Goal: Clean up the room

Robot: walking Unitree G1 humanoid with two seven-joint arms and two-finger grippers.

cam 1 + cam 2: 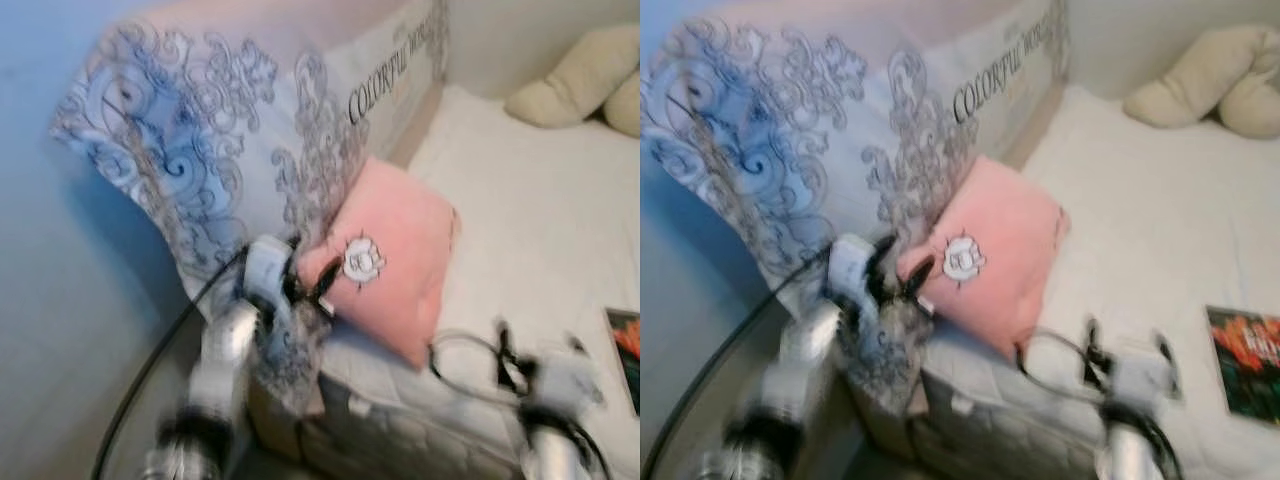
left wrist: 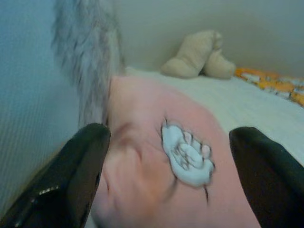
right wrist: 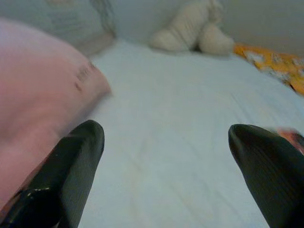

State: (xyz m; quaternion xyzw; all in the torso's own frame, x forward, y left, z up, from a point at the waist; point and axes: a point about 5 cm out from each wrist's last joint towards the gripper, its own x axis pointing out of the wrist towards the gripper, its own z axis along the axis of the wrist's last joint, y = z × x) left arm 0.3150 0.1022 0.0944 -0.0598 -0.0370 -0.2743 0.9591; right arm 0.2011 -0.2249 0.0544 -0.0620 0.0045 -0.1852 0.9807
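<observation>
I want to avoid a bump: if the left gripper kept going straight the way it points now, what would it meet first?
Most likely the pink square cushion with the white flower patch: it lies directly between the open left gripper fingers, seemingly very close.

Bed (image 1: 540,200), white sheet. On it: pink pillow (image 1: 395,262) at the near edge, leaning against the patterned headboard (image 1: 230,130); cream plush (image 1: 580,85) at far corner; book (image 1: 625,350) at right edge.

One pink pillow (image 1: 395,262), one cream plush toy (image 1: 585,80) and one colourful book (image 1: 625,350) were on the bed (image 1: 530,210).
</observation>
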